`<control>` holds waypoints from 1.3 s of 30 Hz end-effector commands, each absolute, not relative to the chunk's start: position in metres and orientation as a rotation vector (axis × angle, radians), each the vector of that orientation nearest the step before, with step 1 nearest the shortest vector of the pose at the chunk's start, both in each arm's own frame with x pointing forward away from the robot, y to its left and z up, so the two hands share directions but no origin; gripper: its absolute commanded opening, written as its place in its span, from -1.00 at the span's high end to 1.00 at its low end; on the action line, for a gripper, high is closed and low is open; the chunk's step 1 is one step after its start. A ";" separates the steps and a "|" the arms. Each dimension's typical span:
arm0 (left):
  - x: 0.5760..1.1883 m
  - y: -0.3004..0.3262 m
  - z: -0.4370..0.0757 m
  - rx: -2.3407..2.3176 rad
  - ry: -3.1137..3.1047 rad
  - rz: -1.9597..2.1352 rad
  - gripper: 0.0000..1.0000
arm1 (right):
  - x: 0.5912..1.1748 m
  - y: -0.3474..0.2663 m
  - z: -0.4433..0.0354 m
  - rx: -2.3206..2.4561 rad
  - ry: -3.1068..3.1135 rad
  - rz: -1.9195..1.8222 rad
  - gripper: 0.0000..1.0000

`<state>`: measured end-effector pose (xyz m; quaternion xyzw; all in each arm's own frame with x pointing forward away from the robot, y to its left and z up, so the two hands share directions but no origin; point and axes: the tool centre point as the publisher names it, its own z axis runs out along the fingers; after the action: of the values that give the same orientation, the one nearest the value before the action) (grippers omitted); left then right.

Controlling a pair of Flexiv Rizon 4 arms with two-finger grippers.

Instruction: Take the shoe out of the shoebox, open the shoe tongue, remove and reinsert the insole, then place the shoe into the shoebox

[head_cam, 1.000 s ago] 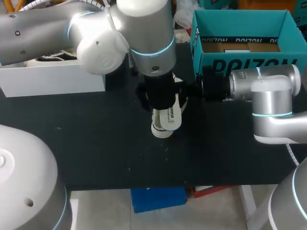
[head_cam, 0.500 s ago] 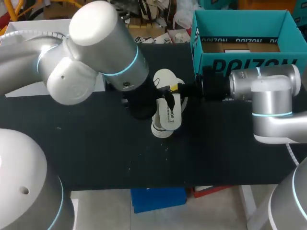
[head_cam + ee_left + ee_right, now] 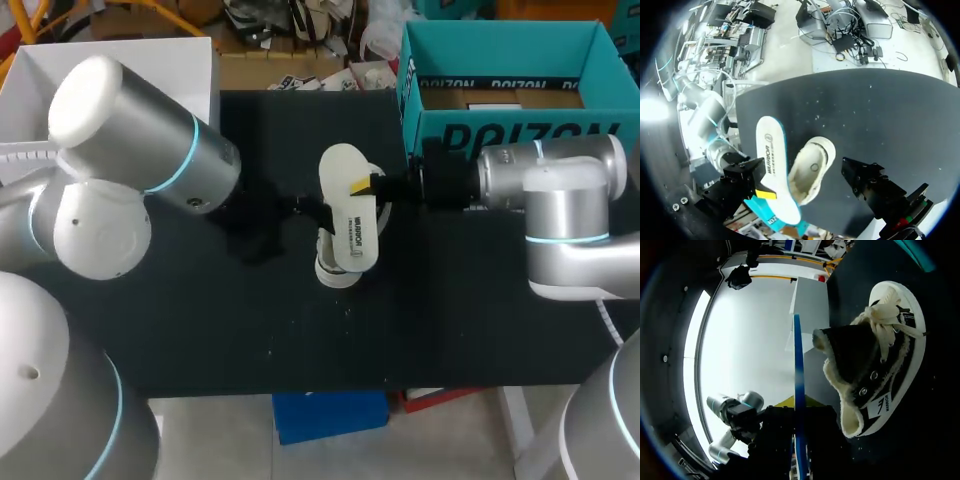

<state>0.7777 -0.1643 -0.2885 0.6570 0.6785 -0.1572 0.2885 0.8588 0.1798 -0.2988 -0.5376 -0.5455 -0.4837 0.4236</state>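
Shoe (image 3: 340,268) lies on the desk (image 3: 200,320), out of the shoebox (image 3: 410,70). The insole (image 3: 348,215) is removed and gripped by the right claw (image 3: 362,187) just above the shoe. The left claw (image 3: 871,184) holds nothing visible and is wide open; reinsertion and boxing remain outstanding.

We are at a robot lab bench. Our silver left arm (image 3: 130,170) and right arm (image 3: 560,200), with lit blue rings at the joints, enter from the frame's sides over a black table (image 3: 200,330). A teal shoebox (image 3: 500,130) sits upper right, a white box (image 3: 30,80) upper left, and a shoe (image 3: 335,272) and insole (image 3: 350,205) are at centre.
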 end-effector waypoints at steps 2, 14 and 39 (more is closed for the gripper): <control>0.776 -0.160 -0.291 1.672 1.696 -0.539 -1.00 | 0.859 0.180 -0.299 -1.346 -1.365 -1.210 1.00; 0.767 -0.163 -0.301 1.446 1.423 -0.966 -1.00 | 0.859 0.180 -0.299 -1.346 -1.365 -1.210 1.00; 0.773 -0.157 -0.313 1.108 1.319 -1.033 -1.00 | 0.859 0.180 -0.299 -1.346 -1.365 -1.210 1.00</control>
<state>0.7860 -0.1534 -0.3075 0.5254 0.5761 -0.4264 0.4587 0.8588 0.1798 -0.2988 -0.5376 -0.5455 -0.4837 0.4236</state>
